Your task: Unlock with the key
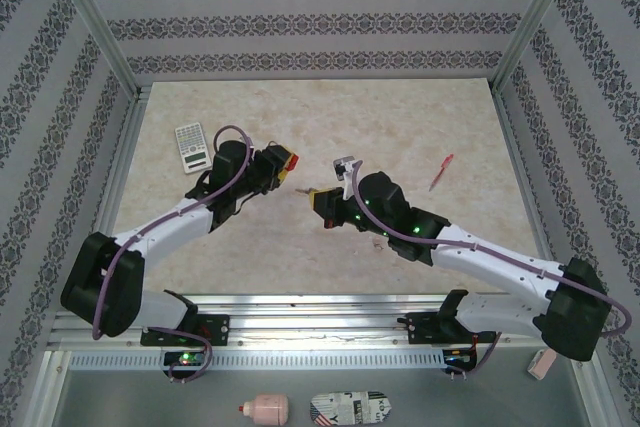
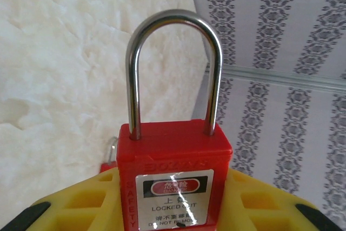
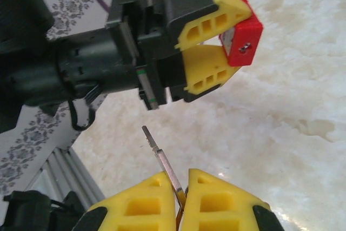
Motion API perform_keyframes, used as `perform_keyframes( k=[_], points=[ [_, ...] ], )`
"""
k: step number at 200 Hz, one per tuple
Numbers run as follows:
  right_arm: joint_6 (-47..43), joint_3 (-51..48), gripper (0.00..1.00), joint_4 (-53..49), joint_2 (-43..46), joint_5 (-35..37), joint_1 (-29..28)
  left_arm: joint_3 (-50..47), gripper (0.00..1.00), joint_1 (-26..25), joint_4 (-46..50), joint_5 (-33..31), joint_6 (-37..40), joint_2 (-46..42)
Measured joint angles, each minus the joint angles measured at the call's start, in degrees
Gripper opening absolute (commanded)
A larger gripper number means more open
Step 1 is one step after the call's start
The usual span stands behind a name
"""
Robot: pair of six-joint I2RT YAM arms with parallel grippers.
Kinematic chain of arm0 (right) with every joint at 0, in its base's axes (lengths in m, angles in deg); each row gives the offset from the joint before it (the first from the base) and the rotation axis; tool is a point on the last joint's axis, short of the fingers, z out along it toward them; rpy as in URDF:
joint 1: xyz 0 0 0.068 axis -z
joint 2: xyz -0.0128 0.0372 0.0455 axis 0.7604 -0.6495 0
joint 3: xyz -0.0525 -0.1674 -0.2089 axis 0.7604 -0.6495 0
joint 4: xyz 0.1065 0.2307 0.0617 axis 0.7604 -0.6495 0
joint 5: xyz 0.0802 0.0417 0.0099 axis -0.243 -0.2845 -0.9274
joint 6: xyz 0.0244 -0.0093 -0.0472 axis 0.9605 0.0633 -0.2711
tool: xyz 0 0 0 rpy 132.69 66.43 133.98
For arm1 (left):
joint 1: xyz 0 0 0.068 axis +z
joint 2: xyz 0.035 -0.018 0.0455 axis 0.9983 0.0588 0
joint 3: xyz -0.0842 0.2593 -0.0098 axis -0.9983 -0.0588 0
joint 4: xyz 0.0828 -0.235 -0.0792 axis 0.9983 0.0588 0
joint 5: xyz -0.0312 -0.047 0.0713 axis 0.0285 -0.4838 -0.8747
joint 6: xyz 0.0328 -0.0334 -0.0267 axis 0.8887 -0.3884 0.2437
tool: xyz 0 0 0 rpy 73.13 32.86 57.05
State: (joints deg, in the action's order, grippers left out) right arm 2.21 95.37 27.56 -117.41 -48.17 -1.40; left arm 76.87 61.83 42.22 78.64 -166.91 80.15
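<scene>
A red safety padlock (image 2: 173, 179) with a steel shackle (image 2: 174, 22) sits upright between yellow fingers (image 2: 81, 201), with my left gripper (image 2: 173, 201) shut on its body. From above, that left gripper (image 1: 277, 169) holds the padlock (image 1: 291, 161) at the table's middle left. In the right wrist view the padlock's bottom face (image 3: 244, 44) with its keyhole points toward me. My right gripper (image 3: 183, 190) is shut on a metal key (image 3: 162, 158). The blade points up-left, clear of the lock and below it. From above the right gripper (image 1: 322, 203) faces the left one across a small gap.
A calculator (image 1: 192, 147) lies at the back left and a red pen (image 1: 441, 172) at the back right of the marble table (image 1: 400, 117). Aluminium posts and patterned walls ring the table. A small bottle (image 1: 265, 408) and a pouch (image 1: 350, 408) lie below the front rail.
</scene>
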Motion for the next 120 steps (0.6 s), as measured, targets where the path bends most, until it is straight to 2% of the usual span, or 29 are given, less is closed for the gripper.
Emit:
perform_keyframes(
  k=[40, 120],
  points=[
    [-1.36, 0.0, 0.0, 1.09, -1.09, 4.37, 0.0, -2.47, 0.0, -1.7, -5.53, -1.31, -5.18, -1.25],
    [-1.77, 0.81, 0.0, 4.61, -5.35, 9.81, 1.07, -3.96, 0.0, -4.42, -11.1, -4.28, -8.87, -4.96]
  ],
)
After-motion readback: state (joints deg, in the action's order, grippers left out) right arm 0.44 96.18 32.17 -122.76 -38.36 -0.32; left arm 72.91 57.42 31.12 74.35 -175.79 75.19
